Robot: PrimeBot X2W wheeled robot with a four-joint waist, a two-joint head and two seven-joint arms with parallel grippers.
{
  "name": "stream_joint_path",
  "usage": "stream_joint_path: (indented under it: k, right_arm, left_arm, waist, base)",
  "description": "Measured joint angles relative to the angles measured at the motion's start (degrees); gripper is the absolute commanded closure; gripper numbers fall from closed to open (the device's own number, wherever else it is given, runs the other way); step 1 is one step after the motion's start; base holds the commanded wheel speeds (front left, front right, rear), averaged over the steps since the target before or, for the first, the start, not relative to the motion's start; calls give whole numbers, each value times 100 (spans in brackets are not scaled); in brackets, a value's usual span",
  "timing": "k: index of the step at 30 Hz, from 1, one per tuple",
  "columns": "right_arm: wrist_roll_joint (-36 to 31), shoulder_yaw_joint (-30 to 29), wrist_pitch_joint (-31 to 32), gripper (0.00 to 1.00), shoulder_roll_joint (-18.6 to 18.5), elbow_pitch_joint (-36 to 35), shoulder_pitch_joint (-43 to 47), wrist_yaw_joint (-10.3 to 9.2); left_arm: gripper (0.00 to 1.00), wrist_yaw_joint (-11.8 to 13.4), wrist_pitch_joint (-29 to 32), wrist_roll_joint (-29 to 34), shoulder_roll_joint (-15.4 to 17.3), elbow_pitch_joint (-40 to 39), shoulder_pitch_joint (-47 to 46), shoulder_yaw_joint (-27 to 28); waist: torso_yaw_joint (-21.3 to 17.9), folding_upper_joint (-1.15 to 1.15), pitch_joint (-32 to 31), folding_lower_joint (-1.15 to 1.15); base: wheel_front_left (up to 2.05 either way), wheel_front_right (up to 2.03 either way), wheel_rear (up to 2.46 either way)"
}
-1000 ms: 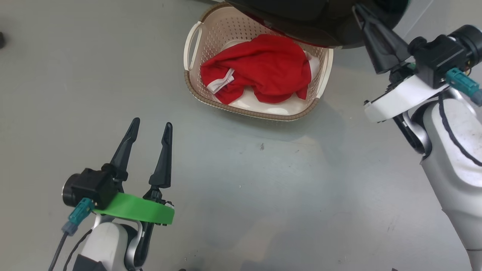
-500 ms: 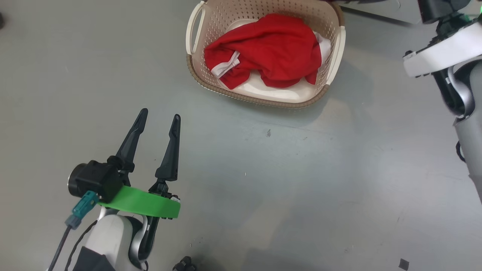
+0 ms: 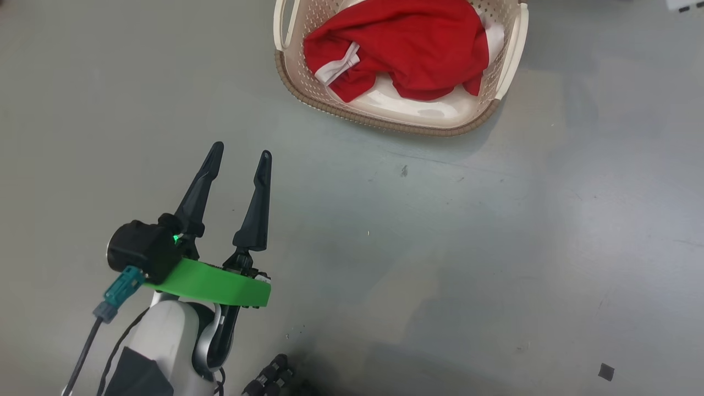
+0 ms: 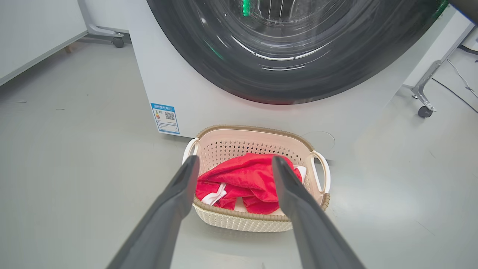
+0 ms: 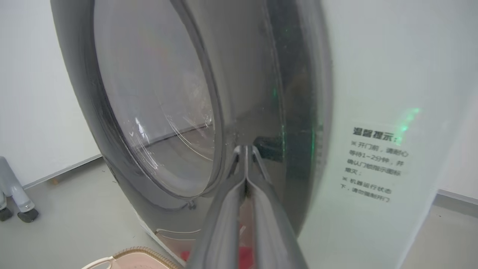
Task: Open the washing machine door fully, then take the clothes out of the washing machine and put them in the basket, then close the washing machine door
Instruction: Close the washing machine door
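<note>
While bright red fabric clothes with white trim (image 3: 401, 49) lie heaped inside small cream perforated plastic basket (image 3: 385, 118), basket stands on grey floor (image 3: 495, 247) just before big white front-loading washing machine (image 4: 194, 93). Round black-rimmed glass door (image 5: 149, 112) appears shut against machine front. Left gripper (image 3: 241, 150): fingers spread, empty, over floor. Right gripper (image 5: 244, 147): fingers pressed together, tips at door rim.

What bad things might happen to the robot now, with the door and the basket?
The shut right gripper has its tips at the rim of the glossy washing machine door; it may slip, leaving the door unlatched. The basket of clothes sits close before the washing machine, so a lowering arm might knock it.
</note>
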Motion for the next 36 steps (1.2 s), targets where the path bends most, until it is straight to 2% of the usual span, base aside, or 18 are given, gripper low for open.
stream_joint_path:
  k: [3, 6, 22, 30, 36]
  right_arm:
    - [115, -88, -2, 100, 38, 99, -151, -43]
    - [-58, -29, -2, 100, -20, 192, -243, -91]
    - [-182, 175, -211, 100, 102, 813, -488, -97]
    - [-168, 240, -430, 100, 188, 1181, 2, -130]
    - [-116, 348, -521, 100, 478, 1310, 621, -82]
  left_arm:
    - [0, 24, 1, -44, -3, 4, -46, -32]
    - [0, 26, 1, -44, -5, 25, -85, -35]
    - [0, 59, 1, -120, -14, 233, -210, -232]
    - [0, 75, 1, -53, -15, 475, -228, -188]
    - [0, 74, 1, 163, -15, 692, -227, -100]
  waist:
    - [30, 0, 63, 0]
    - [49, 0, 89, 0]
    - [0, 0, 24, 0]
    - [-74, 0, -341, 0]
    - [-193, 0, -731, 0]
  base:
    - [0, 0, 0]
    - [0, 0, 0]
    - [0, 0, 0]
    - [0, 0, 0]
    - [0, 0, 0]
